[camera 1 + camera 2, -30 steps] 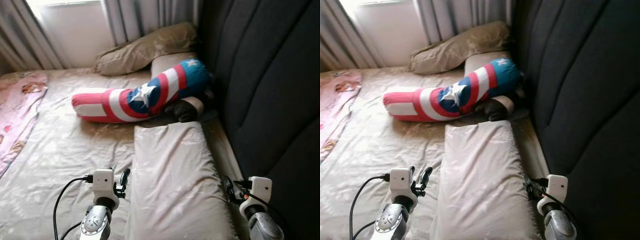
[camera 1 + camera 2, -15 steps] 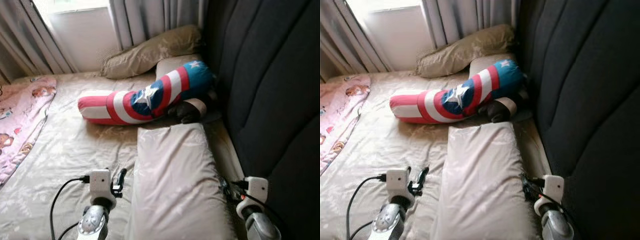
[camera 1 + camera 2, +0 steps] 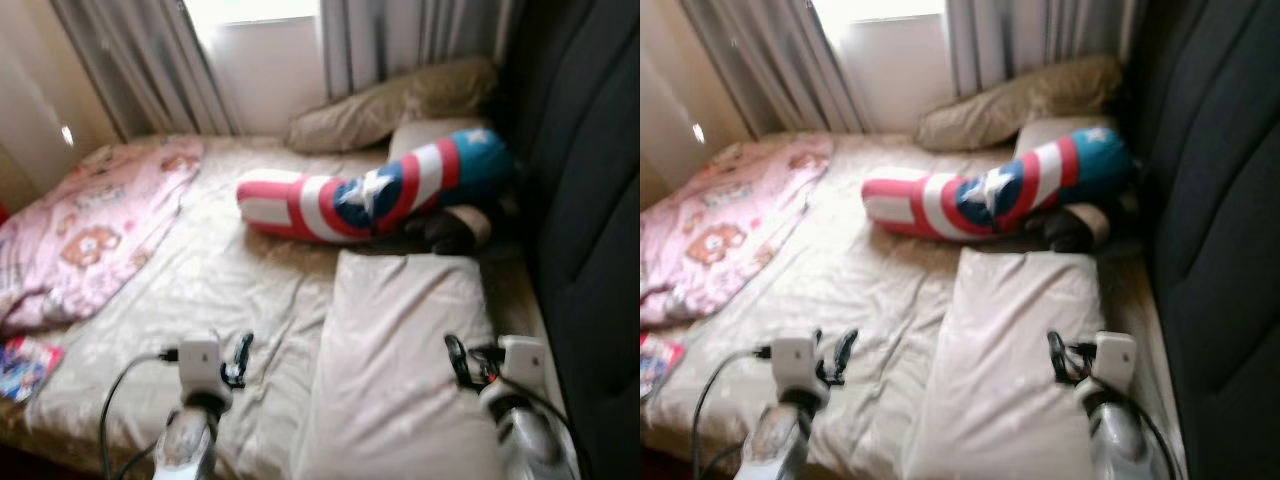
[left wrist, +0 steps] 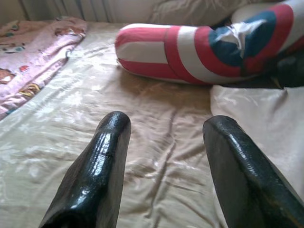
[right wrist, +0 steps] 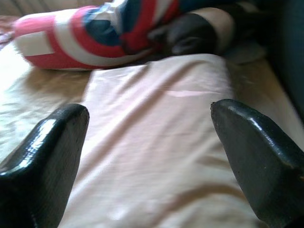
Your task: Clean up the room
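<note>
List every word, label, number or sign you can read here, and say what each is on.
No readable words or numbers.
Bolster: a white star on blue inside red and white rings, a sign, not text.
Pink blanket: cartoon prints, too blurred to read.
Booklet at the bed's edge: colourful cover, too blurred to read.

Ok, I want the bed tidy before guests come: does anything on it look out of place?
Yes. The red, white and blue bolster lies askew across the bed, the pink blanket is spread loosely along the left side, and a small colourful item sits by the mattress edge.
</note>
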